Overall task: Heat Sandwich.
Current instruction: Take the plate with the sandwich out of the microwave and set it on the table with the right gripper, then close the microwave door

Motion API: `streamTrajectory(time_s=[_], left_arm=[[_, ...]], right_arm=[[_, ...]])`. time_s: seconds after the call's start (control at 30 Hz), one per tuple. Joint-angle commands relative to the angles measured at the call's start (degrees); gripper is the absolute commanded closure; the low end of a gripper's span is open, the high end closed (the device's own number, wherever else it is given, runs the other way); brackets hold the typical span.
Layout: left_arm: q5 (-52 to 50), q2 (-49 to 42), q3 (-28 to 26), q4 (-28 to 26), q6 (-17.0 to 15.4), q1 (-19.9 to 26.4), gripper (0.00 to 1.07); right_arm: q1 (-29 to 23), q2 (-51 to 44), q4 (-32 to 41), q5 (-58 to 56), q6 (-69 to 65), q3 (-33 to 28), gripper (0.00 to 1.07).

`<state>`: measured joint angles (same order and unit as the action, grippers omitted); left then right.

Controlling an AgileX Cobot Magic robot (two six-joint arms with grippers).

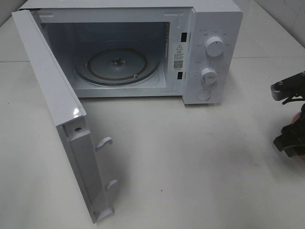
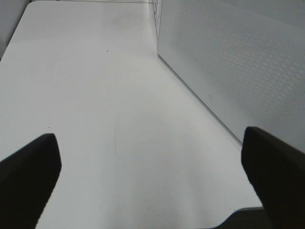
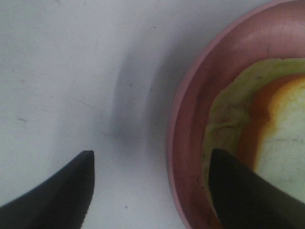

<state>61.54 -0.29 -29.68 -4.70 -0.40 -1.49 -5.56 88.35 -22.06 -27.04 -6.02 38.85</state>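
While the right gripper (image 3: 150,191) stood with its two dark fingers spread apart, one finger hung over the bare tabletop and the other over the inside of the round pink plate (image 3: 183,143), so the plate's rim lay between them. Nothing was pinched. On that plate rested the sandwich (image 3: 281,138), a small piece of pale bread with an orange-yellow crust and a green filling layer showing at its edge; it sat well inside the rim. In the high view the gripper appeared at about three o'clock, at the frame's edge, and only part of the plate was visible there, behind the gripper.

The left gripper (image 2: 150,176) was likewise spread wide and empty, hanging over the white tabletop (image 2: 95,95) beside the outer face of the microwave's open door.

The white microwave oven (image 1: 209,28) stood at twelve o'clock, its door (image 1: 52,95) swung fully open toward nine o'clock, and the glass turntable (image 1: 119,67) inside was bare.

Judged from this, the step in hand was gripping the plate by its rim. Done well, the fingers should settle low enough to bracket the rim fully, the inner finger staying clear of the bread, then close firmly and lift level so the sandwich does not slide.
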Motion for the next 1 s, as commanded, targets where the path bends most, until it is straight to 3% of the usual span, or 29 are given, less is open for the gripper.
streamTrajectory(time_s=[0.03, 0.17, 0.47, 1.0], left_arm=[[-0.23, -0.86, 0.06, -0.34, -0.11, 0.23, 0.09], [-0.23, -0.86, 0.06, -0.34, -0.11, 0.23, 0.09], [-0.23, -0.86, 0.06, -0.34, -0.11, 0.23, 0.09], [-0.23, -0.86, 0.06, -0.34, -0.11, 0.23, 0.09]], right_arm=[[0.29, -3.55, 6.13, -1.72, 4.7, 0.0, 0.33], [0.29, -7.68, 11.4, -3.38, 8.02, 0.0, 0.26], [0.29, -17.59, 23.03, -7.73, 14.32, 0.0, 0.28], [0.06, -34.38, 23.78, -16.5, 14.21, 0.0, 0.31]])
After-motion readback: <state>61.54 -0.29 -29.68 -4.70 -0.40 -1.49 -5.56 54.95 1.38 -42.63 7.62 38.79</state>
